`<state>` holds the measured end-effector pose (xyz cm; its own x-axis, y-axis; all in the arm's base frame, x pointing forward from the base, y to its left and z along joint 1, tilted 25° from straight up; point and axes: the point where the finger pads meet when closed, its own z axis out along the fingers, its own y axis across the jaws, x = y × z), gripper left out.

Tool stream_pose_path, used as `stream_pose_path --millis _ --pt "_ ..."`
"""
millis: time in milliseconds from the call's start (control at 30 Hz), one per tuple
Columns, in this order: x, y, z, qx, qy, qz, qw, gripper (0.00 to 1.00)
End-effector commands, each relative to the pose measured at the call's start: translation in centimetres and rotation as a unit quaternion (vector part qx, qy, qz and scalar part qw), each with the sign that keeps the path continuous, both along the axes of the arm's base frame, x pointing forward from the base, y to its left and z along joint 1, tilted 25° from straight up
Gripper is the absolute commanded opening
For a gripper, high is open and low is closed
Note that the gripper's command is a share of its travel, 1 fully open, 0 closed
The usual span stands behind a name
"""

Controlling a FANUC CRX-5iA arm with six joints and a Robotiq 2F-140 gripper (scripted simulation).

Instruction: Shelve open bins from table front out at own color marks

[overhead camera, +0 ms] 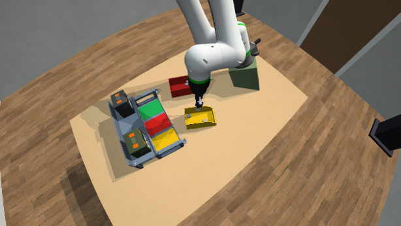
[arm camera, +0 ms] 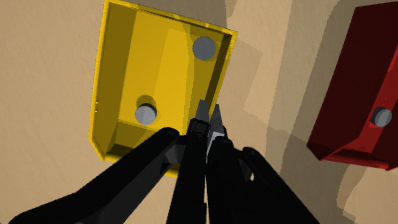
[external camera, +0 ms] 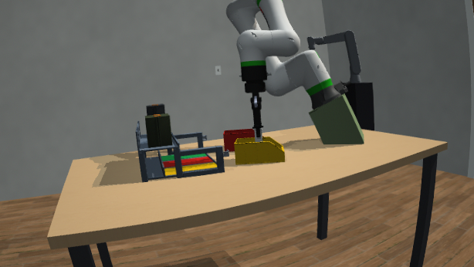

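The yellow bin (overhead camera: 200,117) (external camera: 252,153) (arm camera: 155,65) stands level on the table, with two grey round parts (arm camera: 204,48) (arm camera: 146,114) in it. Its low front faces away from the shelf (overhead camera: 128,124) (external camera: 177,163). My gripper (overhead camera: 198,108) (external camera: 259,139) (arm camera: 205,114) points down and is shut on the bin's long side wall nearer the red bin, one finger inside and one outside. The red bin (overhead camera: 177,87) (external camera: 231,142) (arm camera: 345,85) stands on the table, partly hidden by the arm, a grey part (arm camera: 382,116) in it. The shelf's yellow mark (overhead camera: 166,138) (external camera: 191,169) and red mark (overhead camera: 158,124) are bare.
The shelf's green mark (overhead camera: 151,110) is bare, beside the red one. Two dark boxes (overhead camera: 122,102) (overhead camera: 137,144) with orange patches stand on the shelf's raised rear part. Side rails bound the row of marks. The green arm pedestal (overhead camera: 245,79) (external camera: 340,123) stands beyond the bins.
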<state>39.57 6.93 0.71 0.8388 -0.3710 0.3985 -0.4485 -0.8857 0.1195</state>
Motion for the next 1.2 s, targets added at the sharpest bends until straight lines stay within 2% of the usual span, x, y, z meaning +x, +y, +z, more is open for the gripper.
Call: stream_pose_path --millis 0,1167 --pt "0.0 0.01 0.0 0.0 0.0 0.0 1.0 0.0" --pt "-0.15 0.14 0.44 0.0 0.0 0.0 1.0 0.0"
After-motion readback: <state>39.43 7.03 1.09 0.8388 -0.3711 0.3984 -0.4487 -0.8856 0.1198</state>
